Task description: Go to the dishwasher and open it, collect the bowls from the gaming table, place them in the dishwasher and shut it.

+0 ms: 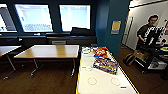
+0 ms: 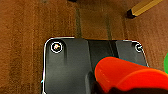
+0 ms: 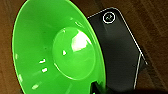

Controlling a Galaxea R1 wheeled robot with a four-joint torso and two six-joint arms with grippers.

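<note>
Already carried: green bowl point(image 3: 57, 50) edge-on at right wrist, orange bowl point(image 2: 125, 75) at left wrist, finger spread unreadable on both; gaming table point(image 1: 105, 82) sits at 1 o'clock; risk—tilted rim hold, base jolts could drop either.

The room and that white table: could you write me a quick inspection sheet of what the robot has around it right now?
Surface: long white gaming table with a yellow edge strip and red circles printed on it.
Job's things: a green bowl large in the right wrist view; an orange bowl in the left wrist view.
Clutter: snack bags and a clear container at the table's far end.
Grippers: fingers cannot be made out.
Cables: nothing seen.
Surroundings: wooden-topped table, dark wood floor, windows, teal walls, a person at a control rig.
</note>
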